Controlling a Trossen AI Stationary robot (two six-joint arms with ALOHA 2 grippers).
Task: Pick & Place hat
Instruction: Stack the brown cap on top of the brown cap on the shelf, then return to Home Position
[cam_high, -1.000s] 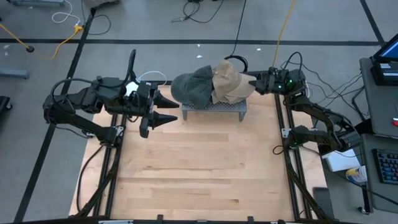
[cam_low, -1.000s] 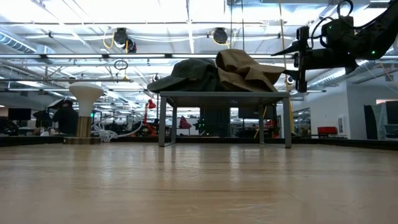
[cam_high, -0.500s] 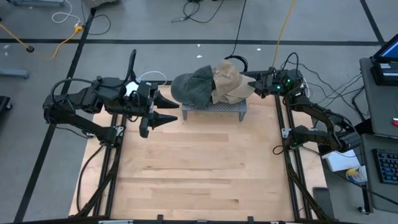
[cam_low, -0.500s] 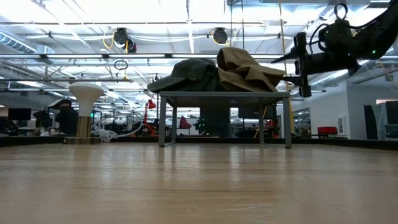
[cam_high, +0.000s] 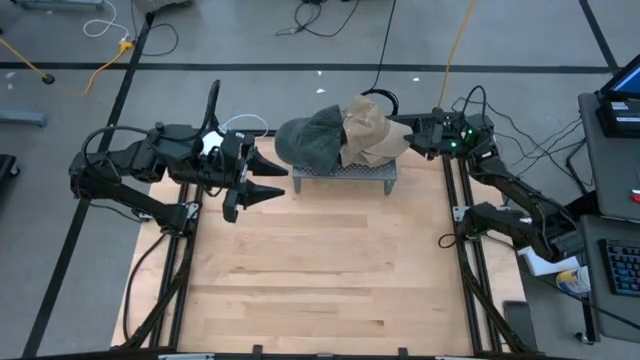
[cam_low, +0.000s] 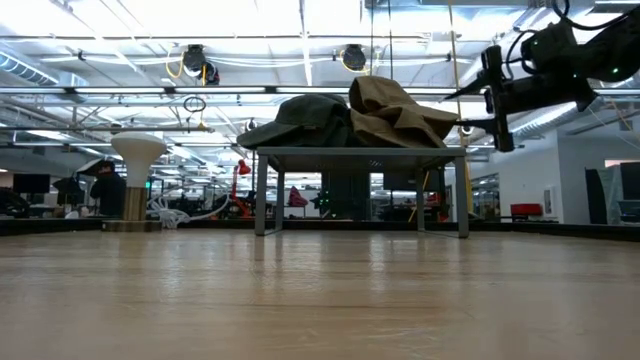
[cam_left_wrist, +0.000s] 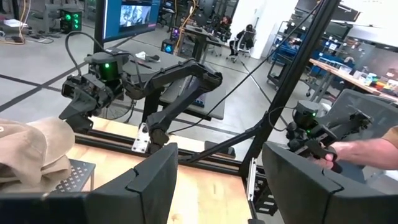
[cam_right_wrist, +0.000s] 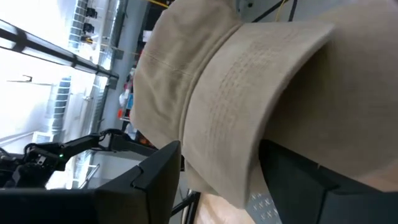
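Two hats lie on a small metal rack (cam_high: 343, 176) at the table's far edge: a dark green hat (cam_high: 312, 138) on the left and a tan hat (cam_high: 372, 130) leaning on it from the right. In the low view the tan hat (cam_low: 395, 110) and the green hat (cam_low: 300, 118) rest on the rack's top (cam_low: 360, 152). My right gripper (cam_high: 400, 132) is open at the tan hat's right end, one finger on each side of its brim (cam_right_wrist: 249, 112). My left gripper (cam_high: 278, 177) waits open, left of the rack. My right gripper (cam_right_wrist: 227, 186) stands open around the tan hat's brim, coming level from the table's right. I cannot tell whether a finger touches the brim.
The wooden table (cam_high: 320, 270) stretches bare from the rack to the near edge. Black frame rails (cam_high: 465, 250) run along both sides. A person's hand (cam_left_wrist: 367, 152) on a control handle shows beyond the table in the left wrist view. A desk with a laptop (cam_high: 615, 110) stands to the right.
My right gripper has dipped slightly and shifted a little, tipping a bit. It has stayed open. The hats have not moved.
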